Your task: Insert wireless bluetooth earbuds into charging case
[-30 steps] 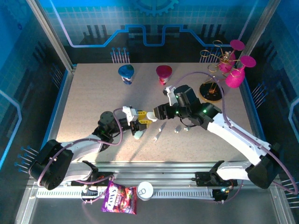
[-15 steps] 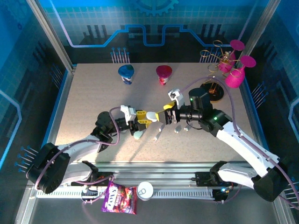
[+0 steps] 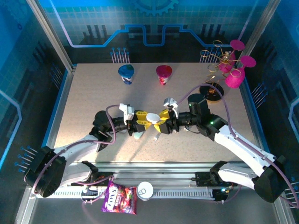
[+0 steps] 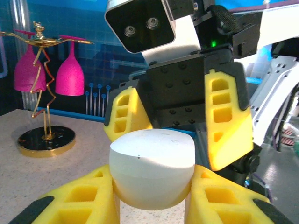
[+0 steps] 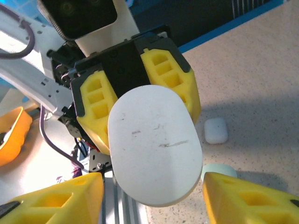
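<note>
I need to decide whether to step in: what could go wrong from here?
The white case is held above the table by the left gripper alone. A push from the open right gripper, which straddles it, could twist it loose. The two grippers' yellow fingers are also close enough to collide.

Pictured on the speckled beige table: a blue glass and a magenta glass, set apart near the far edge; a gold stand, planted on its black base at far right; a pale mint case and a white earbud, left near each other around the middle.
</note>
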Tool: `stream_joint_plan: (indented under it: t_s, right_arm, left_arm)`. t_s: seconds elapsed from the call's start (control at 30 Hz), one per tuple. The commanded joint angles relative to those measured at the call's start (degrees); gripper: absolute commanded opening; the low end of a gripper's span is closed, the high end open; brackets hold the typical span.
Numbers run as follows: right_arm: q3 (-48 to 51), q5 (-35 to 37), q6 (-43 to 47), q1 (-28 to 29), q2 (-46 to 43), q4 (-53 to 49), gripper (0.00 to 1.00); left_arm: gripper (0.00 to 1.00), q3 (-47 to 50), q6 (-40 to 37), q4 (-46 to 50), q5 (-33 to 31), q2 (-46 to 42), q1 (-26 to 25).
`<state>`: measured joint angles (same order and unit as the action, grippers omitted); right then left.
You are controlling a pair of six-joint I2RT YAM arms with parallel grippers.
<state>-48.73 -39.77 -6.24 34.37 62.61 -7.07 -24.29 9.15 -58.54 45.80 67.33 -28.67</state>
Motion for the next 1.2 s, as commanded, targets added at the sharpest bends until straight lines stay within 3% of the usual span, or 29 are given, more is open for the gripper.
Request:
stream_joint_plan:
  t_s: [0.0, 0.33, 0.63, 0.7, 0.83, 0.9, 0.93, 1.17]
  right_arm:
    - [-1.3, -2.8, 3.9, -0.5, 0.9, 0.9, 0.54]
    - [-1.4, -2.3, 5.2, 0.1, 1.7, -0.1, 0.58]
    - [-2.8, -2.9, 6.3, 0.3, 2.5, -1.4, 0.35]
    - [-2.4, -2.2, 6.2, 0.3, 2.3, -1.3, 0.35]
    - [-2.0, 1.4, 4.5, -0.2, 2.3, 0.1, 0.32]
    - [-0.4, 3.8, 2.9, -1.0, 2.7, 1.1, 0.32]
    - [-0.1, 6.1, 2.3, -1.2, 3.0, 1.7, 0.32]
    - [0.0, 29.3, 1.3, -1.4, 11.1, 4.4, 0.32]
  left_arm:
    - [0.25, -2.1, 0.8, 1.8, 3.8, -1.9, 0.1]
    - [0.24, -3.5, -2.1, 9.3, 6.0, -2.4, 0.1]
    - [0.26, -3.7, -2.2, 9.6, 6.0, -2.5, 0.1]
    - [0.39, -3.4, -2.8, 9.5, 5.4, -2.5, 0.1]
    - [0.79, -2.8, -3.1, 9.6, 2.3, -2.6, 0.1]
    - [0.95, -2.0, -3.9, 10.0, 0.1, -3.0, 0.1]
    - [0.99, -1.2, -4.4, 10.4, -1.7, -3.4, 0.2]
    - [0.99, 5.0, -10.8, 18.5, -19.1, -8.5, 0.2]
